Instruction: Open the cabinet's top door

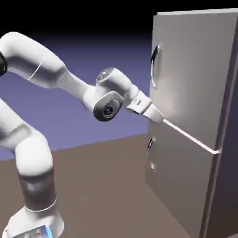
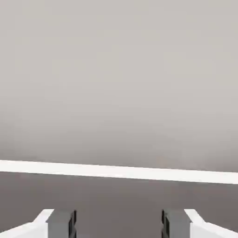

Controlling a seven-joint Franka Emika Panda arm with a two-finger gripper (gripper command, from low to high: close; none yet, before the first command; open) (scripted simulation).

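The one gripper (image 2: 119, 224) is held low, at the pale seam (image 2: 119, 171), perhaps so that the door edge can be approached; its two fingertips are spread wide, with nothing gripped. The top door (image 1: 193, 74) is seen shut above the seam. Two doors and two handles are counted; the upper handle (image 1: 153, 67), above the gripper, is probably to be reached next.
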